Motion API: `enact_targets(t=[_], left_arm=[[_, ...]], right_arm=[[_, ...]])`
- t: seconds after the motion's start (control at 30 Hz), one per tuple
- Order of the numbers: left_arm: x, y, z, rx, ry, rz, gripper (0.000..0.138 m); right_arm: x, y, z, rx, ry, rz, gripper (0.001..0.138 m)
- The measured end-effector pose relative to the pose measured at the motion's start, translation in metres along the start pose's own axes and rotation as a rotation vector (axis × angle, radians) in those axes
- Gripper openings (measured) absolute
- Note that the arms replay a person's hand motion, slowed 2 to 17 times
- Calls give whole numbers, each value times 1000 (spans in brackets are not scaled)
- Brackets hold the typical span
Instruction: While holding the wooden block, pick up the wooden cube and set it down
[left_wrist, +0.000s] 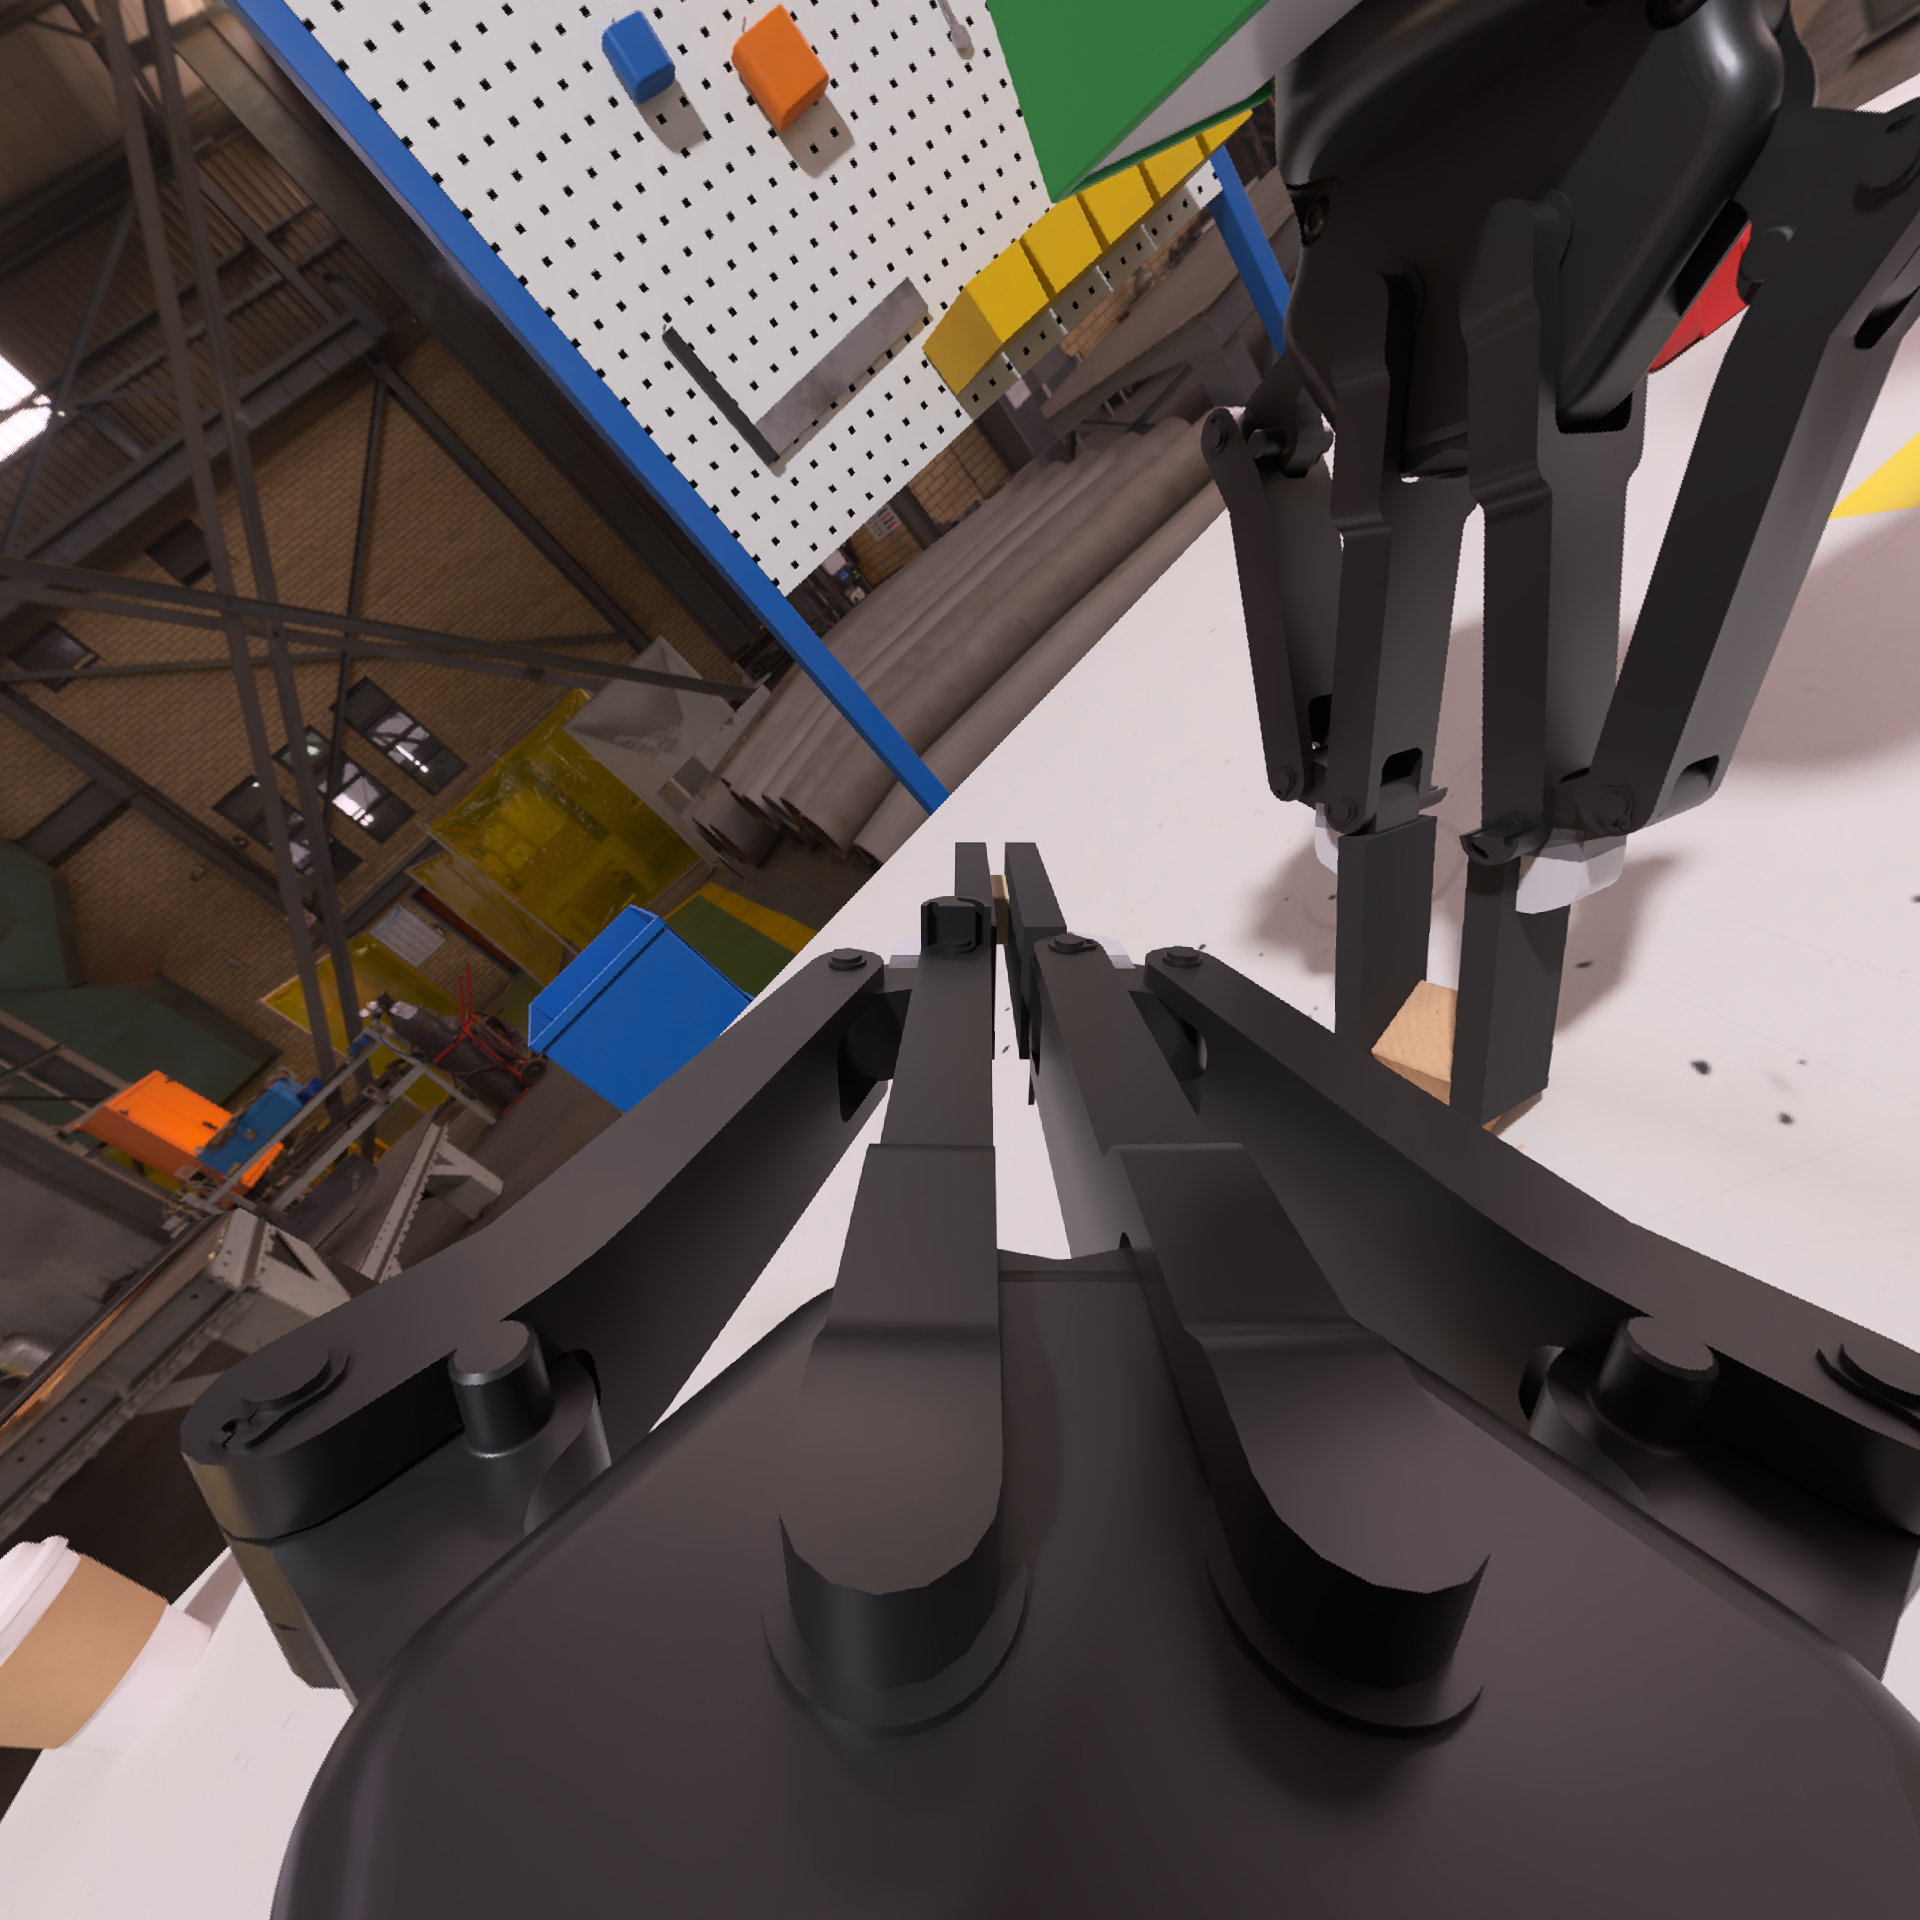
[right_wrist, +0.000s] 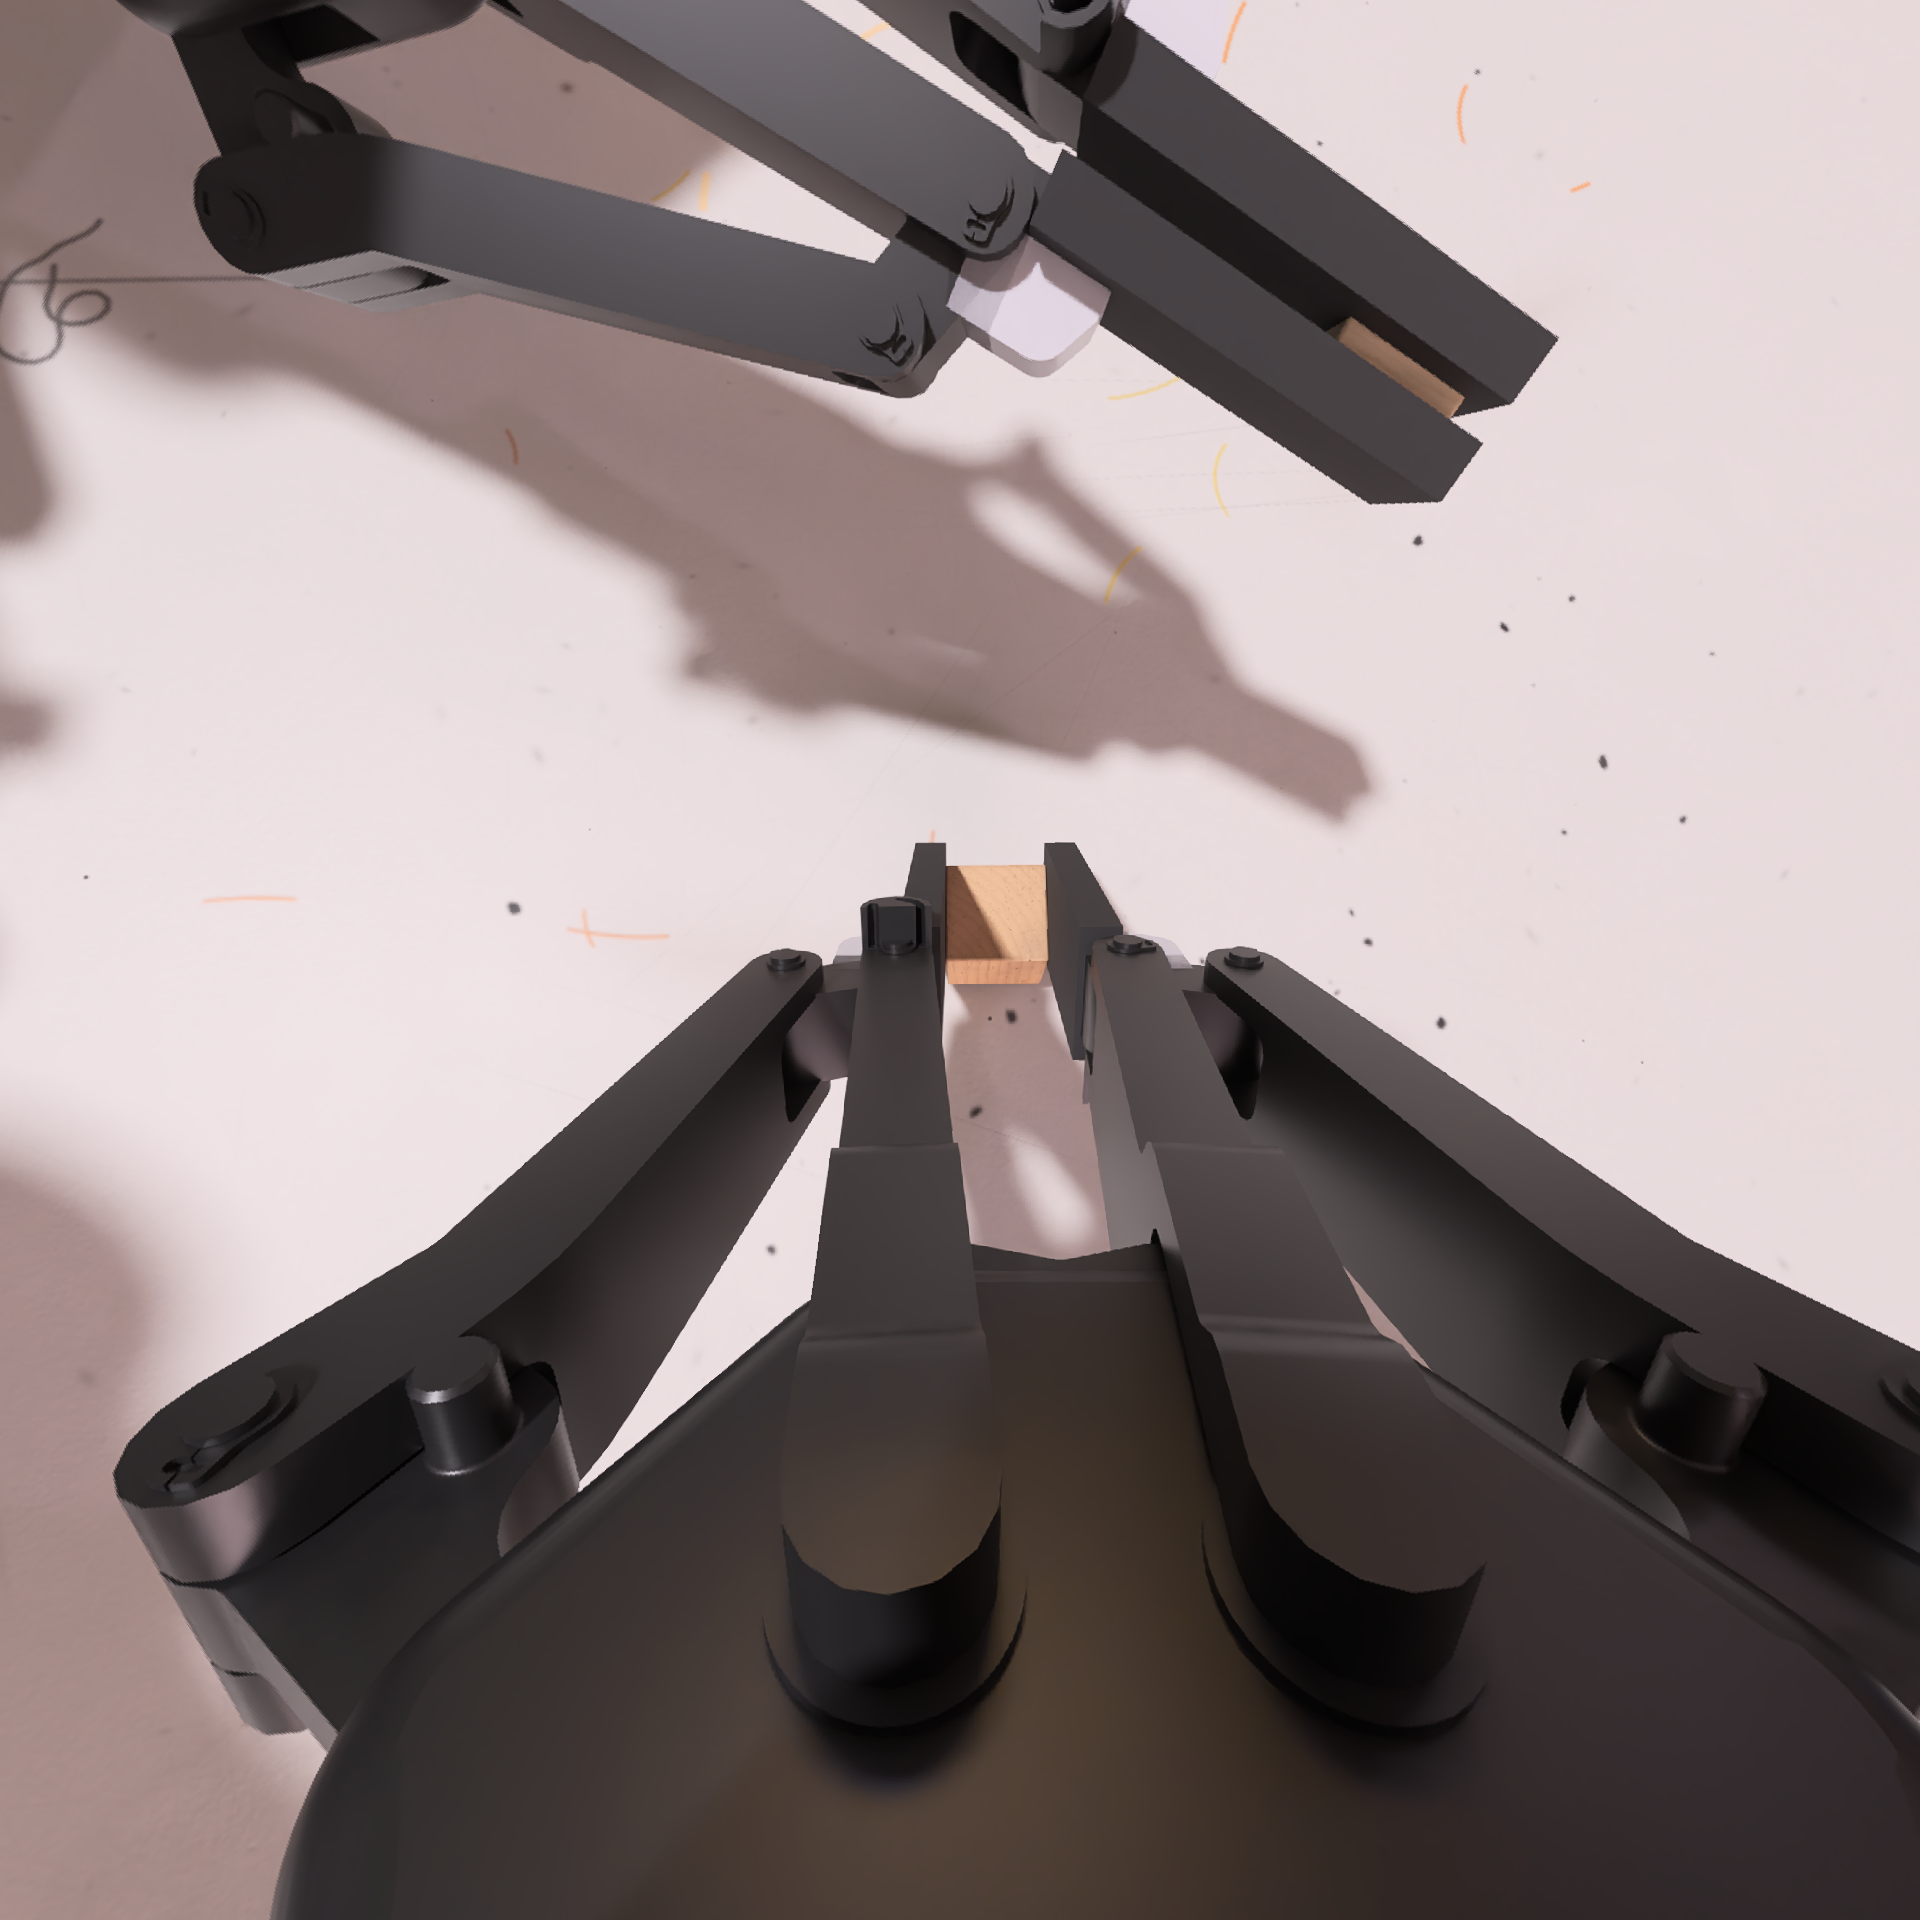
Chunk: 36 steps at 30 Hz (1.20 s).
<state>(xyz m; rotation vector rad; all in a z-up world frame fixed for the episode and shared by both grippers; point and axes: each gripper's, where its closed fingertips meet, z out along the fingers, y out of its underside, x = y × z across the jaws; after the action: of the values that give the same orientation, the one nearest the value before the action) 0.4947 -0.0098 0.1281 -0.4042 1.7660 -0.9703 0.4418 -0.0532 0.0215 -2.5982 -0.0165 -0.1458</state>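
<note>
Left gripper (left_wrist: 1000, 883): its two fingers were pressed almost together and pinched a thin wooden block (left_wrist: 1000, 890); only a small sliver of pale wood showed between the pads in the left wrist view.
Wooden block, other view: in the right wrist view the same block (right_wrist: 1397, 376) was seen as a thin strip between the fingers of the left gripper (right_wrist: 1475, 436), which reached in from the top of the picture, above the table.
Right gripper (right_wrist: 997, 883): its fingers were closed on the wooden cube (right_wrist: 995, 920), one pad on each side face.
Wooden cube: it sat between the pads of the right gripper; in the left wrist view the cube (left_wrist: 1418, 1039) was seen between the two vertical fingers of the right gripper (left_wrist: 1444, 1049), low over the table. I could not tell if it touched the surface.
Table (right_wrist: 416, 727): white, with small dark specks, thin orange scratches and the shadows of both grippers.
Background: a white pegboard (left_wrist: 644, 270) in a blue frame stood behind the table, with a blue box (left_wrist: 638, 54), an orange box (left_wrist: 779, 64) and a grey bar (left_wrist: 831, 374) on it.
</note>
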Motion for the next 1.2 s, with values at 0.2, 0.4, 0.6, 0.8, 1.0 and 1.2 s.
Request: enact_targets(t=[0.2,0.4,0.6,0.8,1.0,1.2], left_arm=[[-1,0,0,0,-2,1,5],[-1,0,0,-1,-2,3,5],[-1,0,0,0,-3,4,5],[-1,-2,-1,5,-3,5,5],[-1,-2,-1,8,-3,6,5],[-1,-3,-2,12,-4,5,5]], right_arm=[[1,0,0,5,6,9,25],[1,0,0,8,5,12,25],[1,0,0,11,10,22,25],[2,0,1,15,9,40,25],[2,0,1,29,-1,76,25],[4,0,1,46,-7,120,25]])
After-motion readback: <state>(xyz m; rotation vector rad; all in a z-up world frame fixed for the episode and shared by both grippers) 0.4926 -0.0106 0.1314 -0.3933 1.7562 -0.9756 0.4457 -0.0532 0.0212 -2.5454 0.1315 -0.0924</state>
